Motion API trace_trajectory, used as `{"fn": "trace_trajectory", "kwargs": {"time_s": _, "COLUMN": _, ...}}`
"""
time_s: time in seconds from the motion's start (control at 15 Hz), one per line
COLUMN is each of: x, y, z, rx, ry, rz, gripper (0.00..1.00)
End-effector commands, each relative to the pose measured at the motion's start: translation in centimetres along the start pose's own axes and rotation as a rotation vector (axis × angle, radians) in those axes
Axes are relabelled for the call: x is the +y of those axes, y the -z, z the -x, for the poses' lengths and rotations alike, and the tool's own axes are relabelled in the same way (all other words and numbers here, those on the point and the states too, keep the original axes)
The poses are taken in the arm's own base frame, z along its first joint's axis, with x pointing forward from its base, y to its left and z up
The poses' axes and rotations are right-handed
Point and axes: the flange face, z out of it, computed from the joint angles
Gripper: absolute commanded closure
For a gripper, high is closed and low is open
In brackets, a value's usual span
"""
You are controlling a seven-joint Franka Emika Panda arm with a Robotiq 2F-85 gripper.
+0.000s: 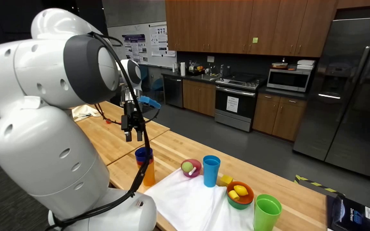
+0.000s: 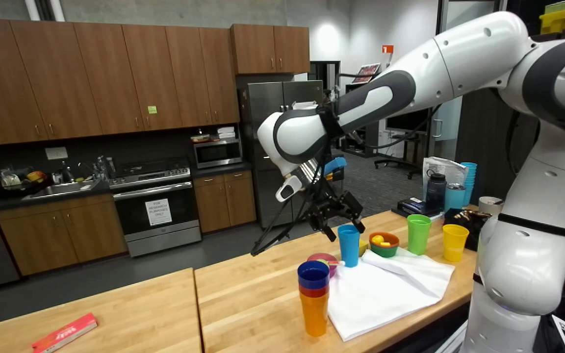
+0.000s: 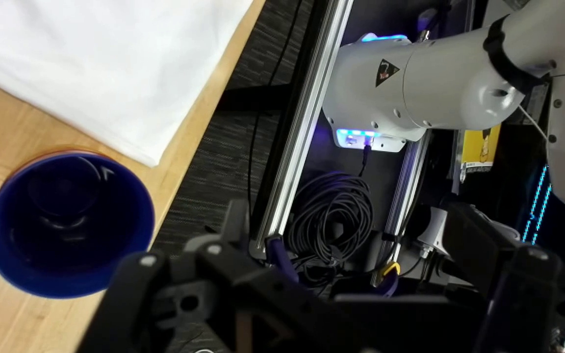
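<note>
My gripper (image 1: 134, 136) hangs above the wooden table with its fingers spread wide and nothing between them. In the wrist view the two fingers of the gripper (image 3: 351, 228) stand far apart, with floor, cables, a metal rail and a white robot arm showing beyond. Nearest to it is a stack of cups (image 1: 149, 173), orange below with red and dark blue rims on top. From above, the blue inside of the top cup (image 3: 69, 225) shows to the left of the jaws, outside them. In an exterior view the gripper (image 2: 345, 231) overlaps the light-blue cup (image 2: 348, 252); it appears higher, and touching cannot be made out.
A white cloth (image 2: 385, 294) covers part of the table. Around it stand a pink bowl (image 1: 196, 163) with a green ball, a yellow block (image 1: 226, 180), an orange-green bowl (image 1: 240, 200) with yellow pieces, a green cup (image 2: 418, 235) and a yellow cup (image 2: 454, 242).
</note>
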Motion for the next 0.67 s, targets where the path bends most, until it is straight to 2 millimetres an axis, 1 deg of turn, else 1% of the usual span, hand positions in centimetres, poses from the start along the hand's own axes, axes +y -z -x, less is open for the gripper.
{"fn": "trace_trajectory", "kwargs": {"time_s": 0.0, "x": 0.0, "y": 0.1, "z": 0.0, "rx": 0.0, "ry": 0.0, "rz": -0.001, "gripper": 0.0}}
{"fn": "trace_trajectory", "kwargs": {"time_s": 0.33, "x": 0.0, "y": 0.1, "z": 0.0, "rx": 0.0, "ry": 0.003, "rz": -0.001, "gripper": 0.0}}
{"fn": "trace_trajectory", "kwargs": {"time_s": 0.47, "x": 0.4, "y": -0.5, "z": -0.5, "rx": -0.028, "ry": 0.061, "rz": 0.001, "gripper": 0.0}}
{"fn": "trace_trajectory", "kwargs": {"time_s": 0.6, "x": 0.7, "y": -1.3, "z": -1.2, "rx": -0.075, "ry": 0.17, "rz": 0.012, "gripper": 0.0}}
